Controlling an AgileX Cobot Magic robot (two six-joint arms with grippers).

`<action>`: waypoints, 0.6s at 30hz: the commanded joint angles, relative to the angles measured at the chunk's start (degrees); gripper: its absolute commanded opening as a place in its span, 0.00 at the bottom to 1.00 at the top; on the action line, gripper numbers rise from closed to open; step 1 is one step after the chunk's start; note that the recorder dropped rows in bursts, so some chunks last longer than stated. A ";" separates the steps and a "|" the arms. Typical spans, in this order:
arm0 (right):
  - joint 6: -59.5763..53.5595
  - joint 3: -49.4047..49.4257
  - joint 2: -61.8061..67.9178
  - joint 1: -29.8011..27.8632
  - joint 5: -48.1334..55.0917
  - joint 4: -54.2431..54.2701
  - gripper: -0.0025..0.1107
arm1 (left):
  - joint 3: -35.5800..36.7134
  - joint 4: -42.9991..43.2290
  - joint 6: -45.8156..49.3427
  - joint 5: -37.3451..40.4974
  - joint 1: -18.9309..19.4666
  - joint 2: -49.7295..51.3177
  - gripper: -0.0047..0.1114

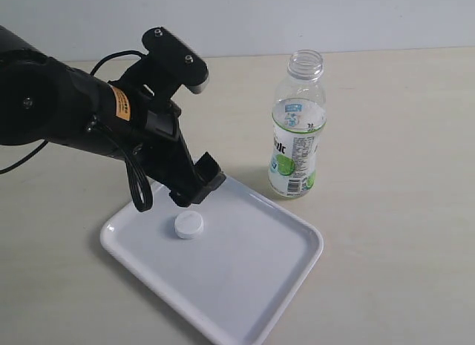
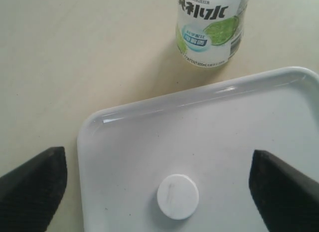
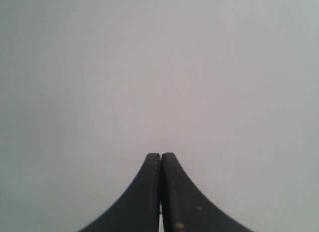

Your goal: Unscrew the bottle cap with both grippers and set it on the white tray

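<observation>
Soft, even, bright light leaves only faint, blurred shadows on the bench [image 1: 401, 211] beside the bottle [image 1: 297, 145] and the white tray [image 2: 164, 105], whose rim carries a thin glare streak in the left wrist view. There the near black fingers [image 2: 35, 187] look soft-edged, and the right wrist view is featureless pale grey behind the closed black fingers.

White cap [image 1: 188, 225] lies flat on the white tray [image 1: 256, 282]; the uncapped bottle [image 1: 297, 137] stands upright nearer the desk's far edge.

White cap [image 1: 188, 225], white tray [image 1: 256, 274], bottle [image 1: 297, 141] — green-white label, black left hand [image 1: 197, 189]
</observation>
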 commanded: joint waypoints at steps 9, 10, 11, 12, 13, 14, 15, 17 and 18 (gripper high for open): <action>-53.89 0.58 -7.64 -0.12 34.96 33.85 0.03 | 0.16 0.00 0.02 -0.51 -0.10 -0.48 0.85; -52.31 1.23 -8.66 -0.12 34.37 32.55 0.03 | 0.16 0.00 0.02 -0.51 -0.10 -0.48 0.85; -51.20 1.98 -9.50 -0.12 33.51 31.85 0.03 | 0.16 0.00 0.02 -0.51 -0.10 -0.48 0.85; -50.32 3.22 -10.64 -0.12 31.89 31.60 0.03 | 0.16 0.00 0.02 -0.51 -0.10 -0.48 0.85; -50.19 4.79 -11.76 -0.12 29.72 31.71 0.03 | 0.16 0.00 0.02 -0.51 -0.10 -0.48 0.85; -50.19 6.16 -12.82 -0.12 28.04 31.93 0.03 | 0.16 0.00 0.02 -0.51 -0.10 -0.48 0.85; -50.19 7.86 -13.77 -0.12 26.28 31.93 0.03 | 0.16 0.00 0.02 -0.51 -0.10 -0.48 0.85; -50.72 10.94 -15.14 -0.12 24.80 31.64 0.03 | 0.16 0.00 0.02 -0.51 -0.10 -0.48 0.85; -50.72 12.28 -15.51 -0.12 24.80 31.13 0.03 | 0.16 0.00 0.02 -0.51 -0.10 -0.48 0.85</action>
